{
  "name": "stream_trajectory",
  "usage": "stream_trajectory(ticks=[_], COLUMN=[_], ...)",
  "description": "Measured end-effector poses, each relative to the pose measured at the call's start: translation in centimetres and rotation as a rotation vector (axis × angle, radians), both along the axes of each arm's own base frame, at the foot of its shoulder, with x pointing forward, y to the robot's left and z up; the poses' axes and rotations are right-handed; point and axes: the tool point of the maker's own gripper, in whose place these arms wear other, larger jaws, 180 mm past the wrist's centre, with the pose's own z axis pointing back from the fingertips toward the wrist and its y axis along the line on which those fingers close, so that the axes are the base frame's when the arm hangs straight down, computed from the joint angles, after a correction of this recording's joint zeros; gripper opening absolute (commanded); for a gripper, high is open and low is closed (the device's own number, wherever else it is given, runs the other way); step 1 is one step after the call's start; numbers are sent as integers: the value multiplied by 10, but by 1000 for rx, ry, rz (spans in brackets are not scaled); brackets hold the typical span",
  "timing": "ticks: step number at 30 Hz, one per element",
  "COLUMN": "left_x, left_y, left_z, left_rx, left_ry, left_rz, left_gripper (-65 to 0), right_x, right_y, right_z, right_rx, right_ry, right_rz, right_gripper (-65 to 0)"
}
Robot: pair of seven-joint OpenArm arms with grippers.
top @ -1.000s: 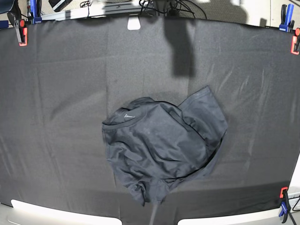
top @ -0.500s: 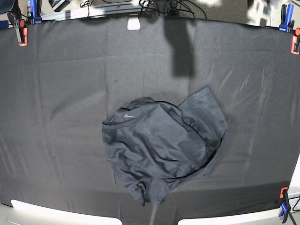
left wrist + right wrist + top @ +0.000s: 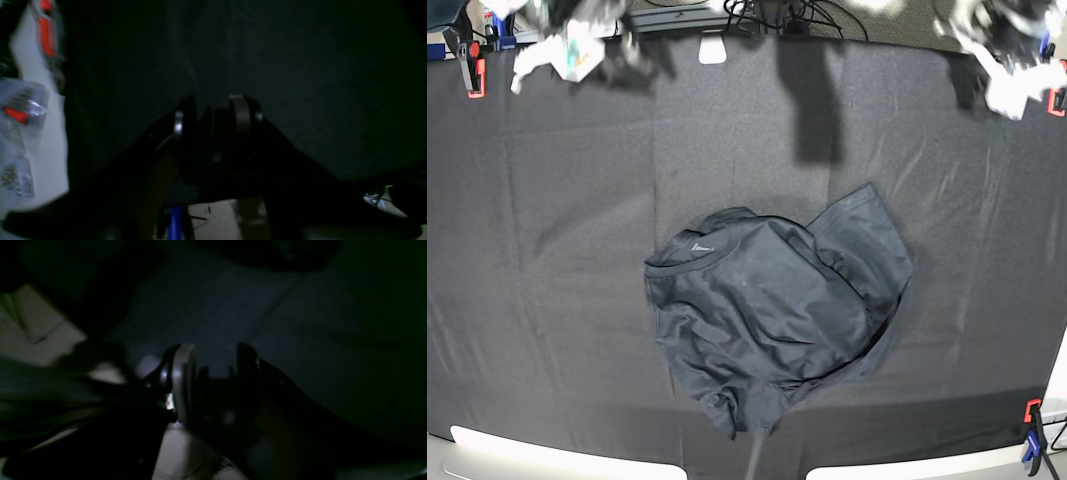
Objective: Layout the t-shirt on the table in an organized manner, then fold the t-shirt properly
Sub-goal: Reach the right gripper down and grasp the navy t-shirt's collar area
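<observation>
The t-shirt [image 3: 772,320] lies crumpled in a heap near the middle front of the table [image 3: 547,200], its collar and small pale label [image 3: 699,247] turned up at the left. Both arms show only as motion-blurred shapes at the far edge: my right arm [image 3: 567,45] at the far left and my left arm [image 3: 1007,50] at the far right, both well away from the shirt. The left gripper [image 3: 211,113] hovers over bare black cloth, jaws apart and empty. The right gripper [image 3: 215,370] is likewise open with nothing in it.
Orange clamps [image 3: 474,75] [image 3: 1057,95] pin the far corners, and another orange clamp [image 3: 1031,410] with a blue one [image 3: 1033,450] holds the front right. A white tag [image 3: 713,48] sits at the far edge. Clear plastic bags [image 3: 20,110] lie beyond the cloth's edge.
Both arms have swung into the base view at the far corners, blurred by motion. The t-shirt has not moved.
</observation>
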Motion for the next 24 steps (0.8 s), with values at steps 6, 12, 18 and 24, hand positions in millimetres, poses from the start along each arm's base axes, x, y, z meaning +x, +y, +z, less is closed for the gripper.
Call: stream_trajectory(ticks=[6,12,18,24], left_x=[8,8,8,8], left_y=[4,3,3,3], left_z=[6,5,5,5], left_rx=[21,20,20,20], left_ry=[-18,-17,-17,-18], left_rz=[-23,-22,-22,-22], left_gripper=[-500,-500,-500,-500], right_x=[28,46,78,129], right_y=[39,82,112,111], right_z=[7,6,32,-3], right_rx=[-63,-244,-238,-304], right_ry=[-166,-290,-417,-399], right_rz=[126,304,331,281], right_gripper=[-448,-448,-374,-334])
